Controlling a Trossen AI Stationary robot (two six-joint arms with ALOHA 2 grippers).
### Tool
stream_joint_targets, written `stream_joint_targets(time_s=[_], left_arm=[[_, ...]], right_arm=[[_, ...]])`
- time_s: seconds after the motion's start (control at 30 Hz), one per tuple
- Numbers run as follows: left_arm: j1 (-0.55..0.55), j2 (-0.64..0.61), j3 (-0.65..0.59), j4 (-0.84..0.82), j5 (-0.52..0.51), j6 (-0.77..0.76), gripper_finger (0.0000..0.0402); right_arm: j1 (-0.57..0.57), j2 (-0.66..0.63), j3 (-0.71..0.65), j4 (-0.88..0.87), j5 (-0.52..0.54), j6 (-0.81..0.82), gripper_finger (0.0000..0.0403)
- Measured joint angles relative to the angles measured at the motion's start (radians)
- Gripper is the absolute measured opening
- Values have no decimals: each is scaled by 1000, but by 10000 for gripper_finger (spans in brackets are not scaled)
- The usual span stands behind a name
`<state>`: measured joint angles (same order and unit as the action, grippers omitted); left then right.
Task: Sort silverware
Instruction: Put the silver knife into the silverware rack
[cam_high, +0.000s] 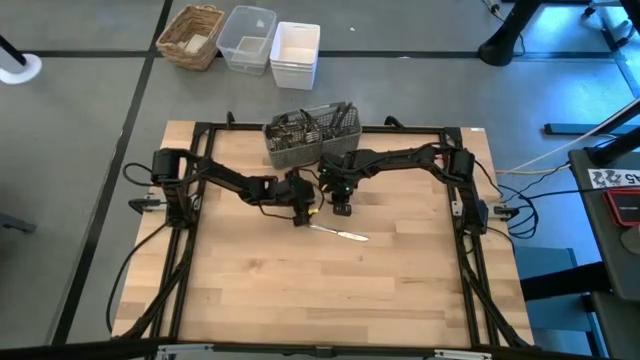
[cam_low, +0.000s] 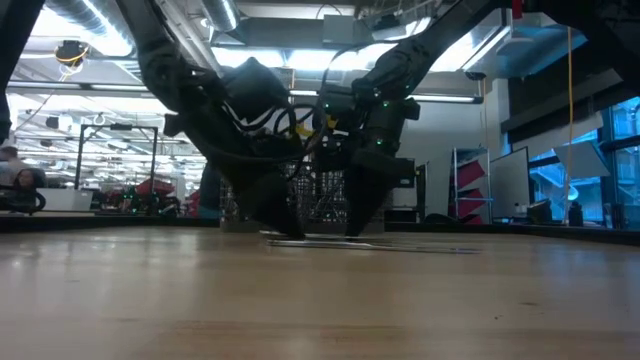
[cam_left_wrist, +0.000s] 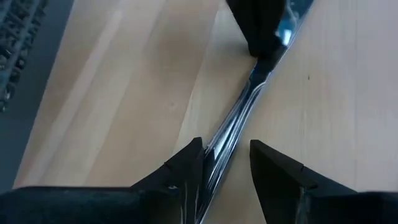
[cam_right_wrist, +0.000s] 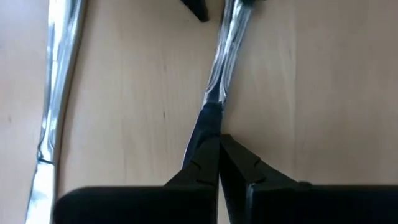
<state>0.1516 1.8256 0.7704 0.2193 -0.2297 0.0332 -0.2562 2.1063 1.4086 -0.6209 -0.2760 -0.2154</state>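
Step in hand: handover of one silverware piece (cam_left_wrist: 239, 118) low over desk (cam_high: 300, 290), near caddy (cam_high: 310, 135). Right claw (cam_right_wrist: 214, 134) pressed together, pinching one end. Left claw (cam_left_wrist: 225, 163) spread, fingers astride other end, not yet closed. Second piece, knife (cam_high: 338, 233), lay on desk just beside. Next, by judgement: left claw closes, right releases, then piece goes to caddy compartment.

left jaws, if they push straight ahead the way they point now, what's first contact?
Most likely the silver utensil already lying between the left gripper's open jaws on the wooden table. Beyond it along the same line is the right gripper, shut on that utensil's other end. Depth is uncertain.
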Motion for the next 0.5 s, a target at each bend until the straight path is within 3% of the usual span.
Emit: stream_joint_targets(time_s=[0.27, 0.5], left_arm=[[58, -2, 1, -29, 150, -37, 121], [75, -3, 1, -81, 219, -97, 52]], right_arm=[[0, 0, -1, 0, -30, -4, 12], [0, 6, 47, -37, -76, -6, 12]])
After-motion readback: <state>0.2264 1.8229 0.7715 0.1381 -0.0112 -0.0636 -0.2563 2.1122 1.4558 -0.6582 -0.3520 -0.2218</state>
